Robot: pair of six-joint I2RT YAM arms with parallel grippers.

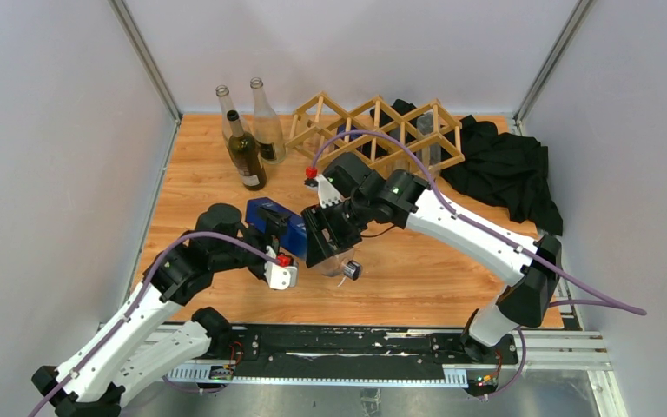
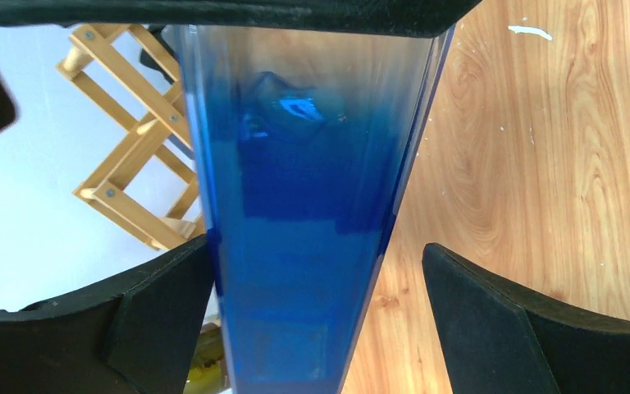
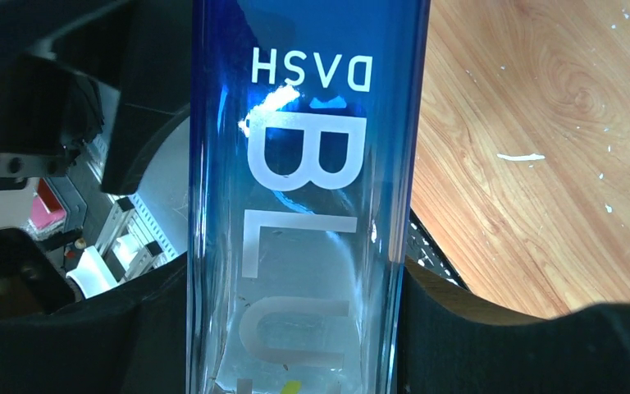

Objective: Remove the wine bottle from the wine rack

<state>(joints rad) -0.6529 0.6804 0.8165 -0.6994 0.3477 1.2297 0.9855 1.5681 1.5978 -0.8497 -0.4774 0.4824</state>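
Observation:
A blue-to-clear glass wine bottle [image 1: 280, 222] lettered "BLU DASH" lies level above the wooden table, off the light wooden lattice wine rack [image 1: 382, 130]. My right gripper [image 1: 333, 254] is shut on its clear upper part, and its pads press both sides in the right wrist view [image 3: 295, 279], where the bottle [image 3: 303, 164] fills the middle. My left gripper [image 1: 267, 228] is open around the blue end [image 2: 295, 205]. Its left finger [image 2: 156, 304] touches the glass and its right finger [image 2: 492, 312] stands apart. The rack also shows in the left wrist view [image 2: 131, 139].
A dark bottle [image 1: 247, 156] and two clear bottles [image 1: 267, 126] stand at the back left, beside the rack. A black cloth [image 1: 504, 165] lies at the back right. Something clear [image 1: 425, 135] sits inside the rack's right part.

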